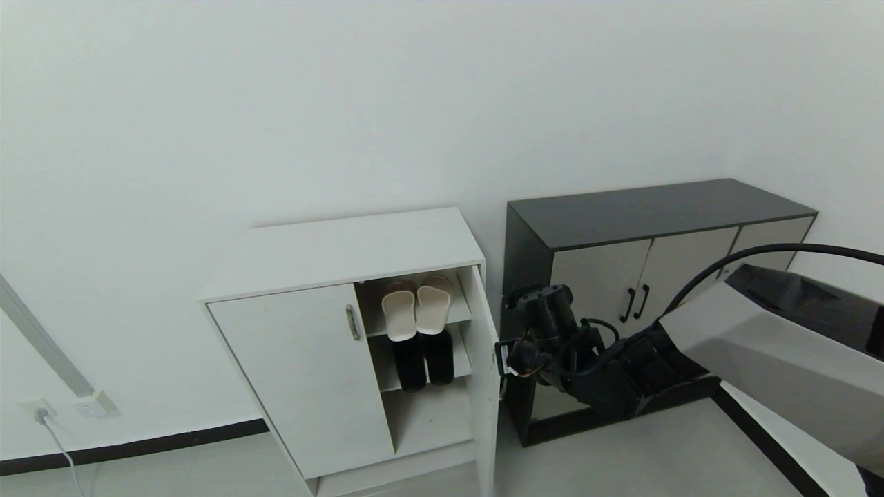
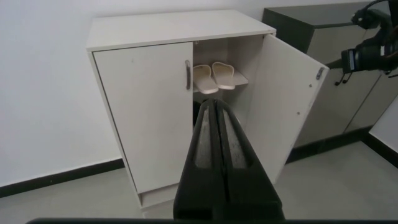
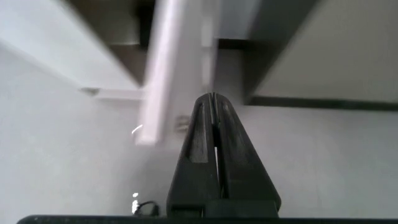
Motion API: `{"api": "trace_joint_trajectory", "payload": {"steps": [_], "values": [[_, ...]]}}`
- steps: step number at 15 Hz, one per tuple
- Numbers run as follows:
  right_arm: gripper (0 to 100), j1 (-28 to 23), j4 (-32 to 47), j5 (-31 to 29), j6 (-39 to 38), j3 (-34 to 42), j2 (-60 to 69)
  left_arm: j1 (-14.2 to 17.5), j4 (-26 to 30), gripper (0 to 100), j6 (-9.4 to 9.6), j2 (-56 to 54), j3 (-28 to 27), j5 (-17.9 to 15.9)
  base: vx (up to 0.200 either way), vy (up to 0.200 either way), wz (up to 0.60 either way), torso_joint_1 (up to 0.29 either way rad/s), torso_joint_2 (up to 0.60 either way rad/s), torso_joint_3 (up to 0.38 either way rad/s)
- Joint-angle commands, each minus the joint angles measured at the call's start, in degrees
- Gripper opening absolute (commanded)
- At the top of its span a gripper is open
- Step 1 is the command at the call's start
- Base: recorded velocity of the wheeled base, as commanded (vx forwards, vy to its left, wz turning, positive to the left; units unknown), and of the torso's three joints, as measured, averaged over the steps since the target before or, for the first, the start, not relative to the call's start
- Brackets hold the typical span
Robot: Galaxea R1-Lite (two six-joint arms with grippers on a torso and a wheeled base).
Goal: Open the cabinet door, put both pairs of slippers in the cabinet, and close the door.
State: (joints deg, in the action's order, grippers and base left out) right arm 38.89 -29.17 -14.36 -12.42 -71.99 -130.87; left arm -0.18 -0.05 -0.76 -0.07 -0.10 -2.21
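Cabinet (image 1: 345, 252), white and low, stands on the floor (image 1: 621, 455) against a white wall (image 1: 414, 103). Its left door (image 1: 304, 373) is shut, and its right door (image 1: 487, 359) is swung wide open toward the robot. To the cabinet's right, just beside it, stands a dark sideboard (image 1: 656, 207) with pale doors, all shut.

The right tool (image 1: 506, 359) sits low, between the cabinet and the sideboard. It is just beside the outer face of the open door, and whether it touches the door cannot be told. In the right wrist view its fingers (image 3: 202, 134) are pressed together, with the door's edge close beyond the tips. The left tool (image 2: 216, 106) hangs in front of the cabinet, well apart from it, pointed at the open compartment, and its fingers (image 2: 205, 137) are also pressed together.

Both pairs lie inside the open right half. The beige slippers (image 1: 416, 310) are side by side on the top shelf. The black slippers (image 1: 425, 359) sit on the shelf below, directly under them. A small metal handle (image 1: 353, 322) stands upright on the shut left door. A socket (image 1: 38, 411) with a plugged cable is low on the wall, far left.
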Motion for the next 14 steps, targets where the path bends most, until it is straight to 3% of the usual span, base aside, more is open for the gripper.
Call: {"api": "trace_joint_trajectory", "payload": {"steps": [1,5,8,14], "values": [[0,3.21,-0.01,1.18,-1.46,0.62,3.07,-0.08,-0.04,0,-0.04,0.07,0.01,0.01,0.000,0.000,0.00,0.000,0.00,0.000],[0,8.66,-1.94,6.10,-1.99,5.98,9.66,0.01,-0.04,0,-0.04,0.07,0.01,0.01,0.000,0.000,0.00,0.000,0.00,0.000],[0,8.84,-3.87,12.34,7.06,14.15,16.08,0.01,0.05,0,-0.04,0.07,0.01,0.01,0.000,0.000,0.00,0.000,0.00,0.000],[0,8.05,-9.41,12.69,7.59,16.61,16.17,0.01,0.05,0,-0.04,0.07,0.01,0.01,0.000,0.000,0.00,0.000,0.00,0.000]]}}
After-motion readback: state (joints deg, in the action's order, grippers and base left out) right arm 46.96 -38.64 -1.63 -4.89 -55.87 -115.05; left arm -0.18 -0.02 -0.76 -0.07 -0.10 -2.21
